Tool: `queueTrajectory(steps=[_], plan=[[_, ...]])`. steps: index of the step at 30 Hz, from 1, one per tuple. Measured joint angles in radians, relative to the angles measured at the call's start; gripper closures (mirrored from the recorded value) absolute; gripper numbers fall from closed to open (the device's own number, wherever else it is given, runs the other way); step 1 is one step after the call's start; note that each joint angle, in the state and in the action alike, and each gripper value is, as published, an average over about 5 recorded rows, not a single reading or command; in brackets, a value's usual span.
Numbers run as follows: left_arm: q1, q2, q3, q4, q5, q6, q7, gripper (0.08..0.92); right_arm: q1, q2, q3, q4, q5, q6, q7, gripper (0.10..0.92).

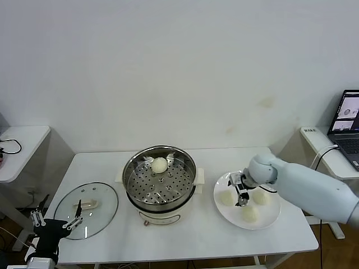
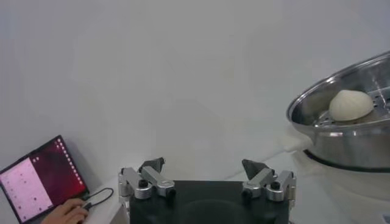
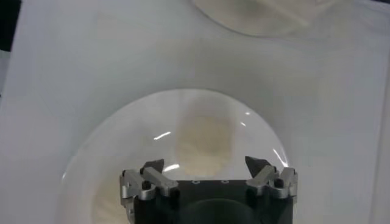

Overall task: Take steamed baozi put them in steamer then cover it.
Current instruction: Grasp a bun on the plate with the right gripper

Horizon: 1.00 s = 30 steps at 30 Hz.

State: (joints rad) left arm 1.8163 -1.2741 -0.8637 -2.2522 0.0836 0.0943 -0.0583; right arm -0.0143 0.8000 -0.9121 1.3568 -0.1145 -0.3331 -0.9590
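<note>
The steamer (image 1: 160, 186) stands at the middle of the white table (image 1: 185, 235), uncovered, with 1 steamed baozi (image 1: 160, 165) on its perforated tray toward the far rim. Right of the steamer lies a white plate (image 1: 272, 219) carrying 3 more baozi (image 1: 250, 213). The right gripper (image 1: 242, 197) hangs over that plate, directly above 1 bun (image 3: 204, 141), jaws spread wide and holding nothing. Left of the steamer the cover (image 1: 86, 203) lies flat on the table, handle up. The left gripper (image 1: 56, 220) waits at the cover's near-left edge, fingers (image 2: 266, 181) fully apart and empty. A laptop (image 1: 348, 119) sits far right of the steamer on a side table.
</note>
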Motion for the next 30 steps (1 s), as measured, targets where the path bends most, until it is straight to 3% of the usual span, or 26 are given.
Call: queueTrajectory(steps=[9, 19, 30], plan=[[-0.004, -0.003, -0.001, 0.002, 0.001, -0.001, -0.001, 0.177, -0.019, 0.049, 0.011, -0.062, -0.011, -0.004, 0.005, 0.281], [-0.003, -0.003, -0.003, 0.000, 0.001, -0.002, -0.001, 0.177, -0.013, 0.057, 0.010, -0.075, -0.007, -0.010, -0.008, 0.419], [-0.008, 0.003, -0.003, -0.007, -0.001, -0.002, -0.001, 0.177, 0.142, 0.000, -0.058, -0.006, 0.069, -0.031, -0.058, 0.418]])
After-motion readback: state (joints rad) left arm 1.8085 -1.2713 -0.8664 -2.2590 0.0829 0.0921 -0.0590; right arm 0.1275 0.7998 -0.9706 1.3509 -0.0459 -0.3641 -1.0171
